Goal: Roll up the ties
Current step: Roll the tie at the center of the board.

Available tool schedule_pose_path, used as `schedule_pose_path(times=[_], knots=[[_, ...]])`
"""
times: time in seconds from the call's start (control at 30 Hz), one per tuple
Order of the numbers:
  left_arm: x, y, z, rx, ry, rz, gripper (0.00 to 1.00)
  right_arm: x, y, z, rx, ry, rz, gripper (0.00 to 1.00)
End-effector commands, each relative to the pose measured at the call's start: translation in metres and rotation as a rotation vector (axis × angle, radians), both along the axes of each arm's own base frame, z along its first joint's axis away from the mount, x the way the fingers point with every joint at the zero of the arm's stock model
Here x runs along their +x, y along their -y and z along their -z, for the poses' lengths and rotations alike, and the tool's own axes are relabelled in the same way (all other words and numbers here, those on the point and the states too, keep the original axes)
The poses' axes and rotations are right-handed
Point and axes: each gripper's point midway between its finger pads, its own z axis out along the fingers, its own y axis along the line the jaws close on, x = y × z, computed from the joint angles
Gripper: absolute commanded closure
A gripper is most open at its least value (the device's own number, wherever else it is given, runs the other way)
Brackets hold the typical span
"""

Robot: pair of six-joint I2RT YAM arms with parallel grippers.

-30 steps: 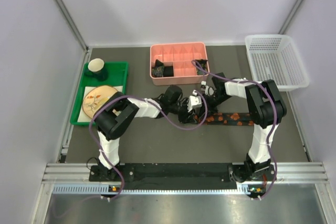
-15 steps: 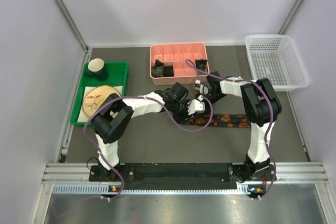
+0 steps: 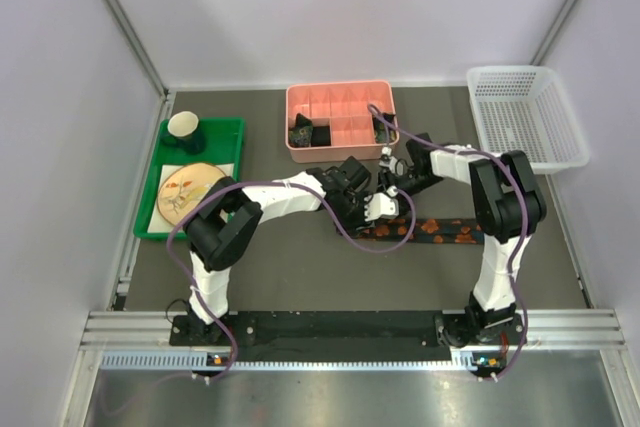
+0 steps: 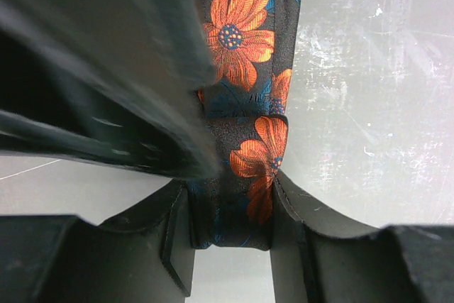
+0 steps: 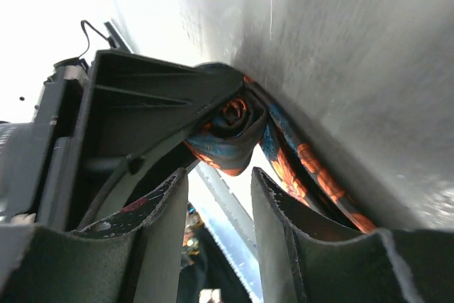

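The tie is black with red-orange flowers and lies flat on the table right of centre, its left end gathered between my two grippers. My left gripper is shut on the tie. In the left wrist view the flowered fabric runs down between its closed jaws. My right gripper is open just behind it. In the right wrist view its fingers stand apart just short of the rolled end of the tie, which hangs against the left gripper's body. Two dark rolled ties sit in the pink box.
A pink divided box stands at the back centre, just behind the grippers. A green tray with a cup and a plate is at the left. A white basket is at the back right. Purple cables loop over both arms.
My left gripper's fingers have moved a little left with the tie's end. The right gripper has shifted slightly toward the pink box. The flat part of the tie has slid a little.
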Motion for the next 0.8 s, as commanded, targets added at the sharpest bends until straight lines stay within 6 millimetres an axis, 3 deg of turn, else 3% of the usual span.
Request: schedule_pose_path(times=[0.0,0.23,0.33,0.4,0.47,0.53,0.6,0.77], knots=[[-0.019,-0.030,0.037,0.162,-0.080,0.004,0.90,-0.011,-0.018,-0.009,0.060,0.007,-0.025,0.60],[-0.020,-0.029,0.039,0.156,-0.084,0.005,0.90,-0.007,-0.023,0.008,0.007,0.062,-0.003,0.65],[-0.019,-0.029,0.038,0.154,-0.081,0.003,0.90,-0.001,-0.020,0.018,-0.039,0.077,0.005,0.72],[-0.019,-0.029,0.038,0.150,-0.080,0.006,0.90,0.002,-0.018,0.024,-0.068,0.093,0.014,0.86],[-0.020,-0.030,0.040,0.153,-0.081,0.001,0.84,0.002,-0.015,0.029,-0.092,0.097,0.017,1.00],[-0.019,-0.031,0.038,0.145,-0.074,-0.011,0.76,-0.001,-0.008,0.038,-0.140,0.096,0.012,1.00],[-0.015,-0.026,0.032,0.092,-0.057,-0.030,0.62,-0.003,0.000,0.047,-0.189,0.100,0.005,1.00],[-0.007,-0.009,-0.023,-0.213,-0.093,-0.076,0.39,-0.006,0.017,0.063,-0.290,0.118,0.000,1.00]])
